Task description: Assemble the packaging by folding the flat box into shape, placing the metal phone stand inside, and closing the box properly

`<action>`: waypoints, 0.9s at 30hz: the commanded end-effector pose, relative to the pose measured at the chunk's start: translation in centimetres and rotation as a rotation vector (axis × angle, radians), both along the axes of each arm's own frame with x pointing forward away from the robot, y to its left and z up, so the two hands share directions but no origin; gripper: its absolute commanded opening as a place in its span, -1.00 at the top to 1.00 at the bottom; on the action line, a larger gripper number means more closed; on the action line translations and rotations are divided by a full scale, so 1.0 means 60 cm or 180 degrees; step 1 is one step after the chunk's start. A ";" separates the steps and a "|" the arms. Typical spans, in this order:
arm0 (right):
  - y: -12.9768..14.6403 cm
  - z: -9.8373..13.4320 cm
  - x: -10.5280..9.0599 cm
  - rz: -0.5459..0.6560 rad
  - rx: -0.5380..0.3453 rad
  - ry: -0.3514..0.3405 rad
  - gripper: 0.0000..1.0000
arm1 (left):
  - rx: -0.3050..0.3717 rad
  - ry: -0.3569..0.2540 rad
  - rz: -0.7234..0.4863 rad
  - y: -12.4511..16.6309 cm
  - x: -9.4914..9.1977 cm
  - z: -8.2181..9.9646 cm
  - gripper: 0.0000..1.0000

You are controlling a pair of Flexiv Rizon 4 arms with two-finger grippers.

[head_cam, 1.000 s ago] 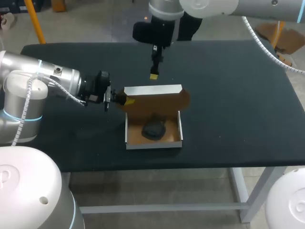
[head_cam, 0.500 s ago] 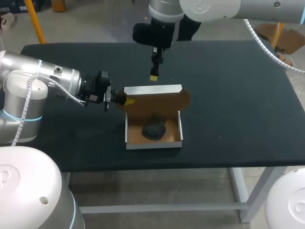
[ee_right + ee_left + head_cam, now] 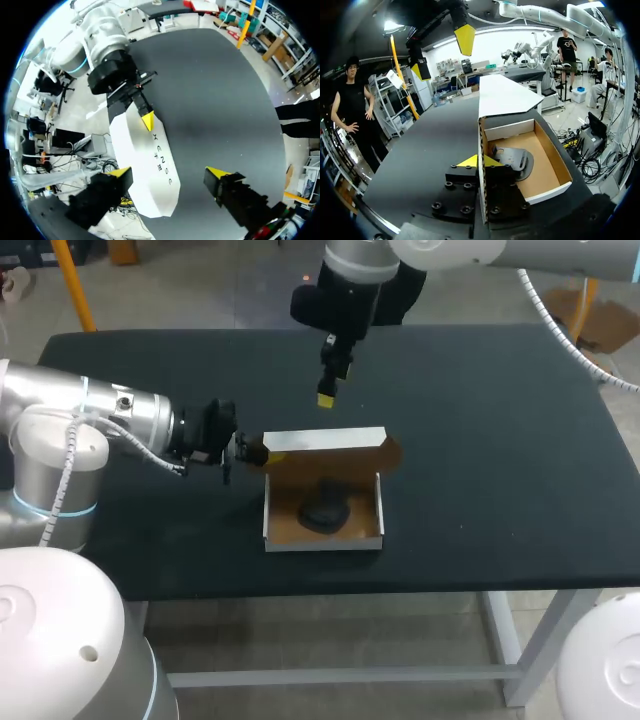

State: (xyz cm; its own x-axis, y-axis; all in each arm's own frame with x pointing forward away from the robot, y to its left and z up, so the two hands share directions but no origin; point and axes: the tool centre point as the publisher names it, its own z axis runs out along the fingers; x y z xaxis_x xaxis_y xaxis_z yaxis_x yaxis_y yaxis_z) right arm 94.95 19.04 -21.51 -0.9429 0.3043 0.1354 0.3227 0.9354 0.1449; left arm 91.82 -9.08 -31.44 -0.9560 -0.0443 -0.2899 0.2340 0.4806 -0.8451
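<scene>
Where the left arm [image 3: 95, 425] comes in low from the left edge of the dark surface [image 3: 500, 470], its jaws are pinched narrow on the left edge of the lid [image 3: 325, 439]. The left wrist view shows the cardboard edge running straight between the two yellow tips [image 3: 468, 161]. One tip presses the white outer face and the other the brown inner face.

The lid is joined to the far wall of the box [image 3: 322, 538] and leans forward over the open tray, partway down and not closed. Its white outside faces up and away, and its brown inside faces the tray.

The box sits near the middle of the surface, with its near wall and side walls upright. The phone stand [image 3: 324, 512], a dark rounded piece, lies on the brown floor of the box, about midway between the side walls. From the left wrist view it shows just past the gripped edge, inside the tray.

The right arm [image 3: 360, 270] enters from the far right corner and hangs over the surface just behind the box, with its jaws pointing down. They stand wide apart and hold nothing. In the right wrist view their yellow fingertips [image 3: 120, 172] are spread above the lid's white face, clear of it.
</scene>
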 end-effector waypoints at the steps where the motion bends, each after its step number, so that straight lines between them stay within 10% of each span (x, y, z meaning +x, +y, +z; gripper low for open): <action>1: -0.003 0.002 0.000 -0.0053 0.0012 0.0040 -1.00 | -0.0033 -0.0111 0.0101 0.005 -0.017 -0.005 1.00; 27: -0.031 -0.017 -0.030 -0.1427 0.0190 0.0551 -1.00 | 0.0006 -0.0676 0.0026 0.003 -0.041 -0.026 1.00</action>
State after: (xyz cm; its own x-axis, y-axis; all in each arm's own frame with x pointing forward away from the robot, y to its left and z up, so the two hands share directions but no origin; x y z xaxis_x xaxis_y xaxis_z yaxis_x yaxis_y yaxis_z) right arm 94.16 17.37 -22.51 -0.6878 0.6471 0.3289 0.7033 0.7062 0.0815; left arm 89.84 -8.81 -32.44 -0.8773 -0.0422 -0.4780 0.4008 0.4832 -0.7784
